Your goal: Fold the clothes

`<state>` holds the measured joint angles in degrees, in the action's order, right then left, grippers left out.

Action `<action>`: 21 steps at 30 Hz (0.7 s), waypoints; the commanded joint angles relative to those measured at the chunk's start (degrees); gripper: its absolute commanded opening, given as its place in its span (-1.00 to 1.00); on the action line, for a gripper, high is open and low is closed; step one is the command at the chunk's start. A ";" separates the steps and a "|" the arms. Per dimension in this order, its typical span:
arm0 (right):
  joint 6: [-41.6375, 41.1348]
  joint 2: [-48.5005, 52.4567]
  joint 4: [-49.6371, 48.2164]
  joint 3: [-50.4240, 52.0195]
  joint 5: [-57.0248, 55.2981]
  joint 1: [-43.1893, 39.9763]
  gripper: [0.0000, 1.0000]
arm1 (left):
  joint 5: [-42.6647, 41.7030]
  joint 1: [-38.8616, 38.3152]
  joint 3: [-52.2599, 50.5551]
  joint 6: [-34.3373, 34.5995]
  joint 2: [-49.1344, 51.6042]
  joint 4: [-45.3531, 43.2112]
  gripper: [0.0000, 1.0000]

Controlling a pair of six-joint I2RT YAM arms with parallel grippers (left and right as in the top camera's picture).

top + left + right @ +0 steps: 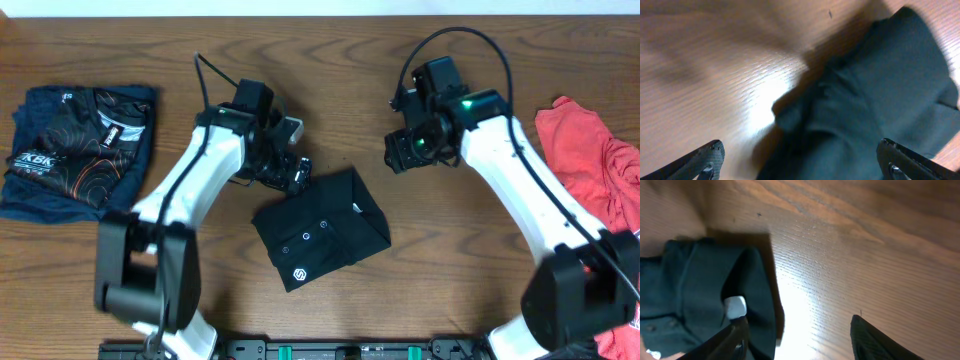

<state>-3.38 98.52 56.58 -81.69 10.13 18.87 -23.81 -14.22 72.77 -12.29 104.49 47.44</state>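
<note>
1. The black shirt [320, 230] lies mid-table as a compact, slightly skewed rectangle, so its folding looks close to done. The red shirt [590, 165] lies crumpled at the 3 o'clock edge of the table [450, 290], not yet folded. A navy shirt [75, 150] sits folded at 9 o'clock.
2. The left gripper [801, 147] has its jaws spread wide and grasps nothing. It hangs over the black shirt's 11 o'clock corner, with a rumpled edge of fabric lying between the fingers.
3. The right gripper [799, 321] is likewise released, over bare wood off the shirt's 1 o'clock corner. In its own view the shirt and its white tag [735, 306] lie just beside the finger at 9 o'clock.
4. To finish well, I judge the left jaws should pinch only that loose bunched edge, low and shallow. They should then smooth it flat without dragging the layers beneath or skewing the rectangle further.
</note>
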 commanded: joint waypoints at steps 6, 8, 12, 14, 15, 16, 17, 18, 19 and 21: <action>0.46 -2.84 2.86 -1.16 -4.37 0.15 0.30 | -14.84 0.39 0.09 -12.37 10.21 2.56 0.96; 0.46 -2.84 3.04 -1.11 -4.35 0.15 0.29 | -16.76 -0.39 0.09 -12.63 12.09 3.76 0.97; 0.46 -2.84 3.04 -1.11 -4.35 0.15 0.30 | -16.92 -2.27 0.09 -12.76 15.19 5.62 0.87; 0.46 -2.84 3.04 -1.11 -4.35 0.15 0.30 | -16.65 -2.93 0.09 -12.76 16.37 5.27 0.41; 0.46 -2.84 3.06 -1.11 -4.35 0.15 0.29 | -16.63 -3.04 0.09 -12.76 16.74 4.83 0.04; 0.46 -2.84 3.17 -1.11 -4.35 0.15 0.29 | -16.65 -3.06 0.09 -12.74 16.81 4.35 -0.35; 0.46 -2.84 3.32 -1.11 -4.35 0.15 0.29 | -16.68 -3.06 0.11 -12.72 16.81 4.00 -0.53; 0.48 -2.84 3.50 -1.11 -4.37 0.15 0.29 | -16.65 -2.95 0.26 -12.72 16.68 3.82 -0.73; 0.48 -2.84 3.67 -1.11 -4.46 0.13 0.29 | -16.61 -2.69 0.74 -12.72 16.52 3.89 -0.88; 0.44 -2.84 4.15 -1.11 -5.97 0.13 0.29 | -14.47 -1.97 2.16 -10.69 15.93 4.24 -0.88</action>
<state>-3.38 96.14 60.38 -81.93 6.09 18.87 -41.45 -16.82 73.71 -24.03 120.14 51.57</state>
